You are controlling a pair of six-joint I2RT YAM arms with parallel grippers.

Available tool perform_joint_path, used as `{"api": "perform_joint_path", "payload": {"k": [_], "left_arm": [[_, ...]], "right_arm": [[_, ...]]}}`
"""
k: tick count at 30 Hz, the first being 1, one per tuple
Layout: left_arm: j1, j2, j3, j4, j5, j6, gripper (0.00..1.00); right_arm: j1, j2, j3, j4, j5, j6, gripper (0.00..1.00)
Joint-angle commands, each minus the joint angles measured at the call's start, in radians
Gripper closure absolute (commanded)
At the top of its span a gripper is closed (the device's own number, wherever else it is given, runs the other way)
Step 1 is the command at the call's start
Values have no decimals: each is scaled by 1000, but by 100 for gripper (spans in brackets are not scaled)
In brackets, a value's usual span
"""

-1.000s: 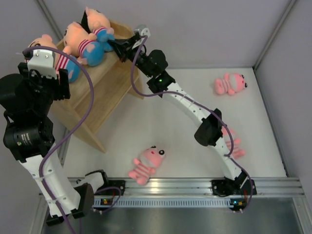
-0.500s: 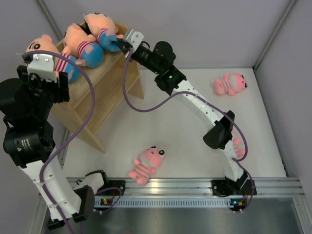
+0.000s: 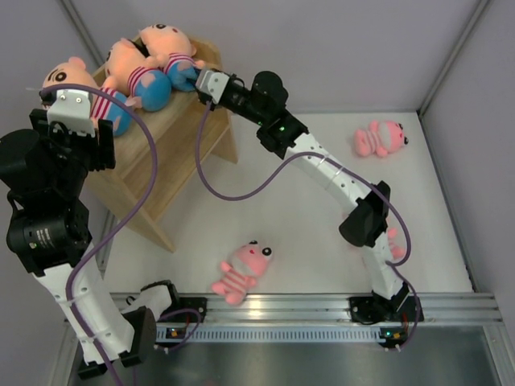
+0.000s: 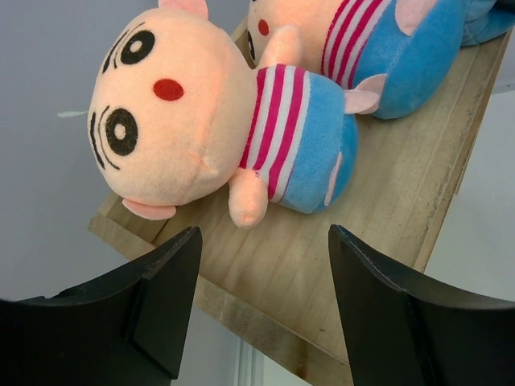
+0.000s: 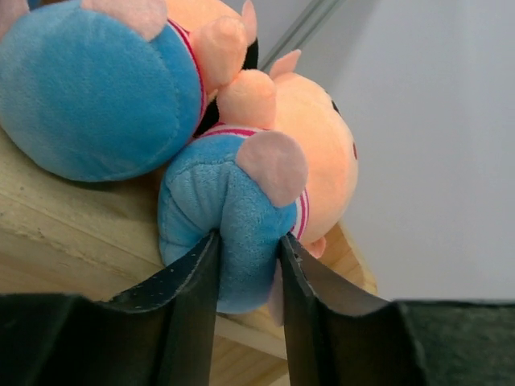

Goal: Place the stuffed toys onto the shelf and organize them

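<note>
— Blue shorts of the rear boy doll point(image 5: 229, 205) are clamped by my right gripper point(image 5: 248, 251), arm stretched to the shelf point(image 3: 173, 141) top.
— Left gripper point(image 4: 264, 237)?
— Spread wide, hovering at the front boy doll point(image 4: 201, 133). Right elbow point(image 3: 364, 215) has swung rightward since a second ago.

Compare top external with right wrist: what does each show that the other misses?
Only top external: three pink animals on the table, far, near and one half hidden behind the right arm; also the left boy. Only right wrist: the right gripper pinching the right boy's blue leg. Both: the shelf top with the right and middle boy lying on it.
</note>
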Motion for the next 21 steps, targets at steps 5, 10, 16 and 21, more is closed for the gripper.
{"api": "perform_joint_path", "payload": {"k": [5,10,16,21], "left_arm": [[3,-18,-20,18,12,-4,30],[3,-40,-35,17,5,-1,30],[3,-73,-49,17,2,-1,30],[3,-101,-52,17,-2,-8,29]], "right_arm": [[-43,-91,-10,27,34,77,49],[-42,-131,-15,30,48,138,20],[-42,-242,-101,52,98,284,1],[-42,-440,-292,30,229,425,0]]}}
